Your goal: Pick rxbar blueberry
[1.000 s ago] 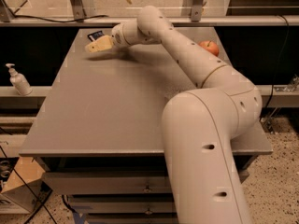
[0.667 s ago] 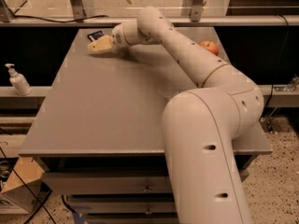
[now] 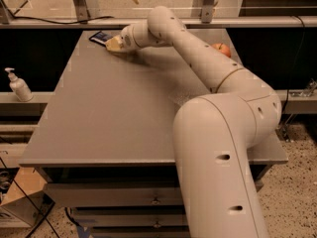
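The rxbar blueberry is a small flat dark navy bar with white lettering, lying at the far left corner of the grey table. My gripper reaches across the table from the right and sits low over the tabletop, right beside the bar's near-right end. Its yellowish tip touches or almost touches the bar. The white arm stretches from the lower right of the view to the far left corner.
An orange-red round fruit sits at the far right of the table, partly behind the arm. A white pump bottle stands on a ledge left of the table. Metal frame posts and a cable run behind the far edge.
The gripper has partly closed; otherwise the arm holds nearly the same pose. The bar has moved slightly.
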